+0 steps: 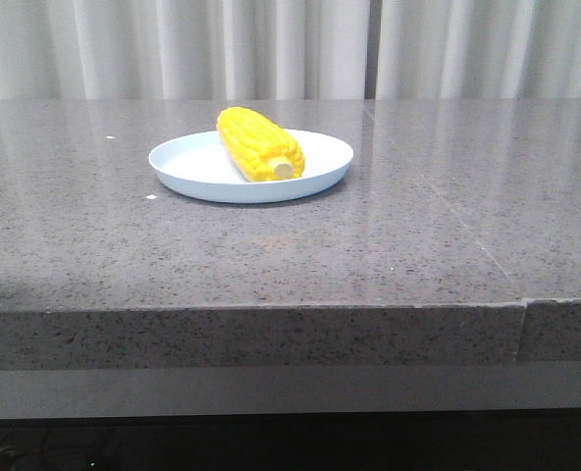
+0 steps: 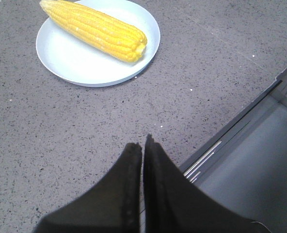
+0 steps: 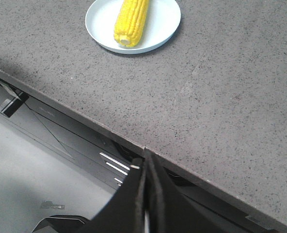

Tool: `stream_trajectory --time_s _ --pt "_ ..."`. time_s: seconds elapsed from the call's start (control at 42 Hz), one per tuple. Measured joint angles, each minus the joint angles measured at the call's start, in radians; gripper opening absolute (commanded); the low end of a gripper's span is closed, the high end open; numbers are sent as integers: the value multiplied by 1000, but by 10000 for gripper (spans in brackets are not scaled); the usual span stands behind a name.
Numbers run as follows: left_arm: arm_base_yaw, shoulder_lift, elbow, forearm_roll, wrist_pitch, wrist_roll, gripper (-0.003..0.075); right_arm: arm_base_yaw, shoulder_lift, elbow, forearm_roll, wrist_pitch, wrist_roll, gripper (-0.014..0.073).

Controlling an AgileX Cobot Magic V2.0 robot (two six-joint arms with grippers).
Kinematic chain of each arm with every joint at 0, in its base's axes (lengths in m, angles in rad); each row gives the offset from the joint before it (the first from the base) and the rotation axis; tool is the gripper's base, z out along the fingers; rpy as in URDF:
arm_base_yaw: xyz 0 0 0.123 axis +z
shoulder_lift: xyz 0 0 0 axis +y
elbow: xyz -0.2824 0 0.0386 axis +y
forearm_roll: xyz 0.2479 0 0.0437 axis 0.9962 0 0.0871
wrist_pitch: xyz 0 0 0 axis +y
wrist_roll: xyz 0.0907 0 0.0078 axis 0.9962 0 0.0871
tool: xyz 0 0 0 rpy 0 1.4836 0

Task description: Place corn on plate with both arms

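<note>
The yellow corn lies on the pale blue-white plate at the middle of the grey stone table, its pale cut end toward the front. It also shows on the plate in the left wrist view and in the right wrist view. My left gripper is shut and empty, above the table near its front edge, well short of the plate. My right gripper is shut and empty over the table's front edge. Neither gripper shows in the front view.
The table's front edge runs across the front view, with a seam at the right. Grey curtains hang behind. Below the edge, the robot's dark base with white markings shows in the right wrist view.
</note>
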Motion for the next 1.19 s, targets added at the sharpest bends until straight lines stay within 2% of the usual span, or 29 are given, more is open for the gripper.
stream_trajectory --time_s 0.452,0.595,0.88,1.189 --pt "20 -35 31 -2 -23 0 -20 0 0 0 0 2 0 -67" --pt "140 -141 124 10 -93 0 -20 0 0 0 0 2 0 -67" --pt "435 -485 449 14 -339 0 -20 0 0 0 0 3 0 -67" --pt "594 -795 760 14 -567 0 -20 0 0 0 0 3 0 -67"
